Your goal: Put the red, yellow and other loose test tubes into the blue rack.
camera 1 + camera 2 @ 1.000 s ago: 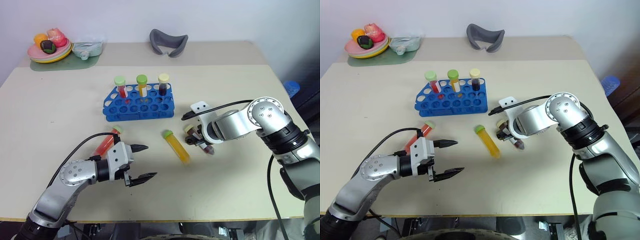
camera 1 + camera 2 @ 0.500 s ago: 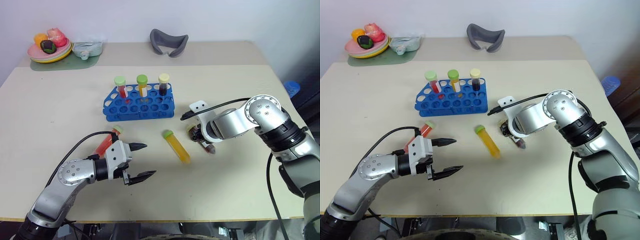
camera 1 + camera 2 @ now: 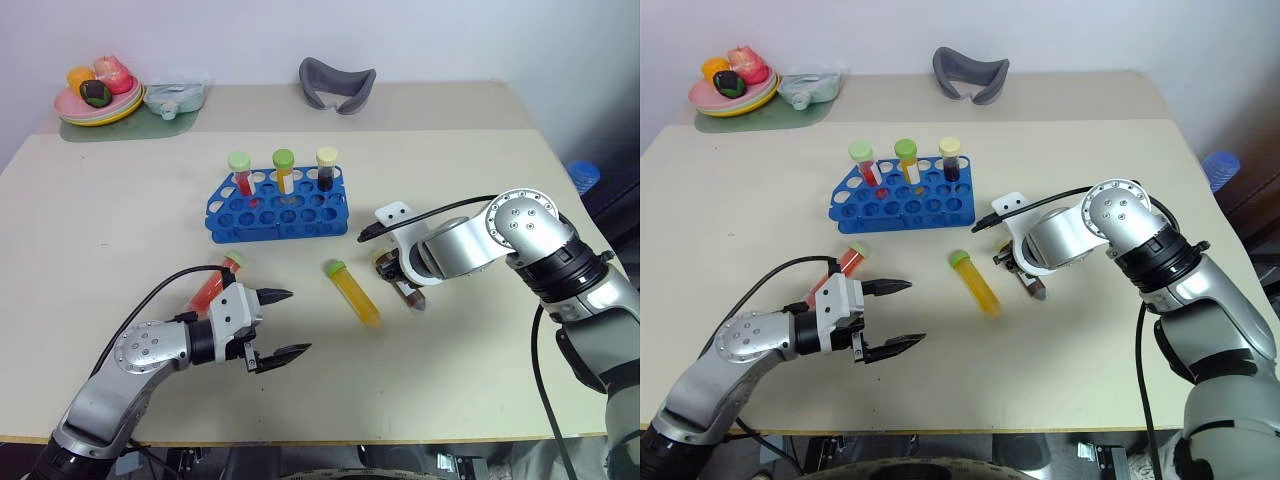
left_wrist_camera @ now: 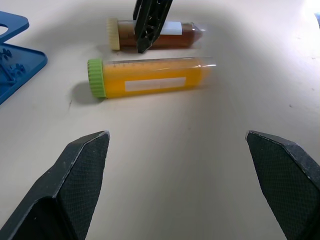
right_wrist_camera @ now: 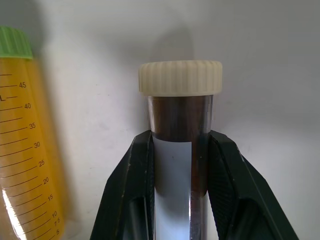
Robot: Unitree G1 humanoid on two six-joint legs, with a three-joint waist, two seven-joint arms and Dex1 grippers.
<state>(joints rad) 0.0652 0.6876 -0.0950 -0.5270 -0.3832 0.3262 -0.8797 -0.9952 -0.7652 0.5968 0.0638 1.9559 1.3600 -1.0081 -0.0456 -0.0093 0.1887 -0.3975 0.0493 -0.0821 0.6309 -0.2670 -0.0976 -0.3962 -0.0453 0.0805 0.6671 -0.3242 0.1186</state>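
On the beige table (image 3: 120,200) I count six test tubes. Three of them stand upright in the back row of the blue rack (image 3: 279,208): one red tube with green cap (image 3: 241,172), one orange tube with green cap (image 3: 285,168) and one dark tube with cream cap (image 3: 327,167). Three tubes lie loose on the table in front of the rack: the red tube (image 3: 214,285), the yellow tube (image 3: 354,293) and the brown tube (image 3: 405,288).

The yellow tube lies flat, its long axis goes diagonally, the green cap points toward the rack and the tip points toward the front edge of the table. The brown tube lies just beside it on the right, almost parallel, with its cream cap on the rack side. The red tube lies at the left, partly hidden behind the left arm, its cap toward the rack.

There are two grippers. The right gripper (image 5: 175,165) points steeply down, with the arm bent across from the right, and its two fingers are pressed on the brown tube just below the cap. The left gripper (image 3: 283,322) hangs low over the table, almost level, pointing to the right toward the yellow tube, with its fingers spread wide and nothing between them
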